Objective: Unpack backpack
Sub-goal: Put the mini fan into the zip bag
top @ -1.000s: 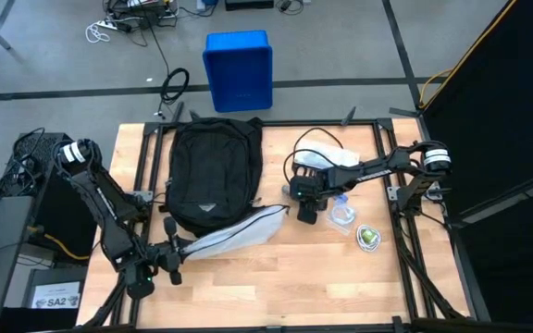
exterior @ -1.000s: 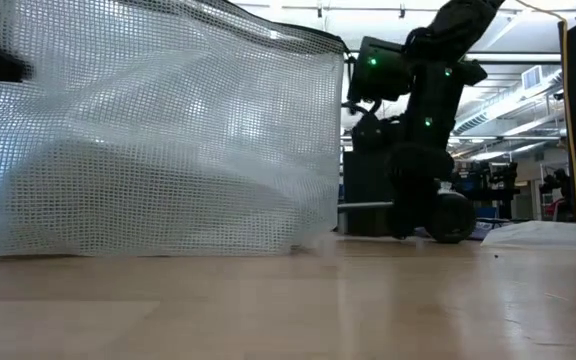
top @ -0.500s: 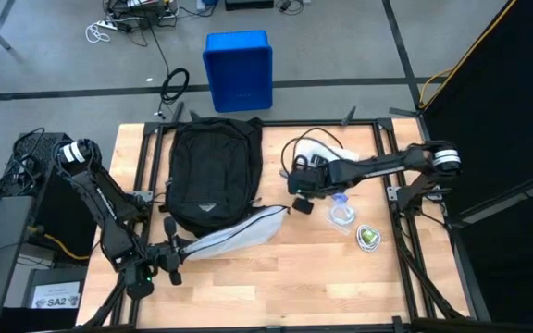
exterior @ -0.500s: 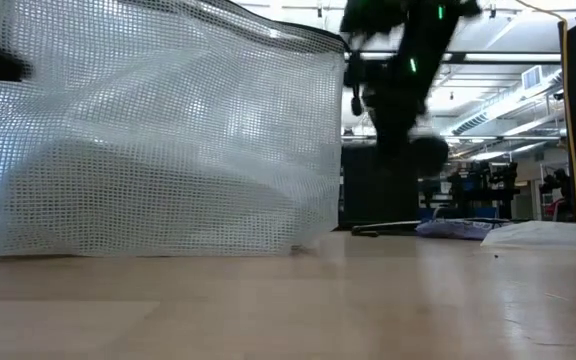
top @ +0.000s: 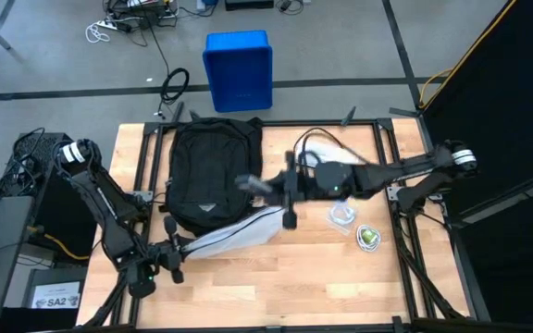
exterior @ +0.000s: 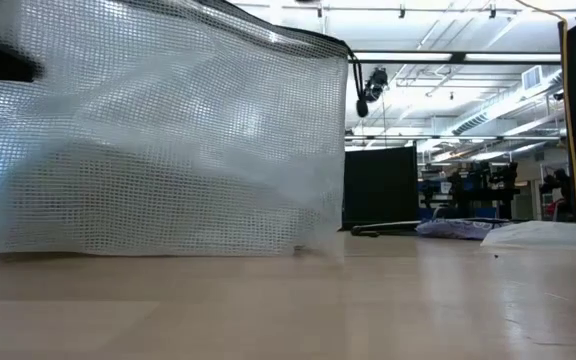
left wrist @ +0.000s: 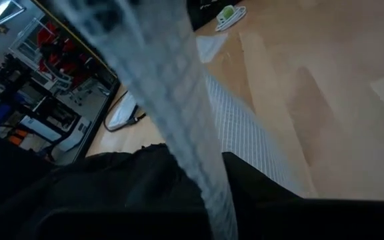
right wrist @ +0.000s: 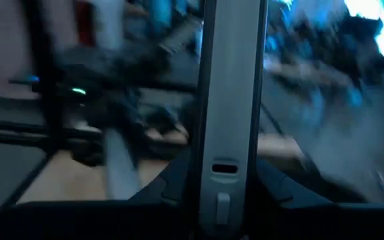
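Swings right gripper [top: 286, 194] over from the table's right side, fingers clamped on a slim grey bar [right wrist: 231, 100]; puts backpack [top: 213, 166] just beyond those fingers (bringing the bar to the mesh pouch, probably). Keeps left gripper [top: 168, 255] pinched together on mesh pouch [top: 243, 229].

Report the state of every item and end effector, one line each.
backpack: lying flat on the table.
mesh bag: resting on the table, one end gripped.
left end effector: shut on the mesh bag.
right end effector: beside the backpack, gripping a grey bar.
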`<state>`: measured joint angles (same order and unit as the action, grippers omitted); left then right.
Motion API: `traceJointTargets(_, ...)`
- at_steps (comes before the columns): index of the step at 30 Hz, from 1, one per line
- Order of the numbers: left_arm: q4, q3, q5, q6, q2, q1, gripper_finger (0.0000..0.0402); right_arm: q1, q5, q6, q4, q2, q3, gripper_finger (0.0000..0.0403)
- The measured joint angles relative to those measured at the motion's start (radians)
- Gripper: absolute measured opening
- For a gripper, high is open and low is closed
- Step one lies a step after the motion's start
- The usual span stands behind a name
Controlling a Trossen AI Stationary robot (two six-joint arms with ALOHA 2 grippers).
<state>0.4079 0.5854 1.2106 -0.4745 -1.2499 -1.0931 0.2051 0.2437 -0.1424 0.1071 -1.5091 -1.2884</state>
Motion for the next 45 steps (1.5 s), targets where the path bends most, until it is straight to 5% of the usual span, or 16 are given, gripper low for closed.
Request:
traceJointTargets(7, -0.051, 0.0, -0.011, 0.07, 0.0, 0.033, 0.0, 0.014, -0.152, -0.104, 0.369, -0.197, -0.036, 0.006)
traceJointTargets(19, -0.128, 0.0, -0.015, 0.157, 0.0, 0.041, 0.0, 0.028, -0.248, -0.109, 0.372, -0.451, -0.263, 0.006)
traceJointTargets(40, -0.133, 0.0, -0.015, 0.131, 0.0, 0.041, 0.0, 0.025, -0.379, 0.044, 0.392, -0.456, -0.267, 0.006)
traceJointTargets(45, -0.133, 0.0, -0.008, 0.133, 0.0, 0.041, 0.0, -0.004, -0.308, 0.002, 0.389, -0.456, -0.267, 0.006)
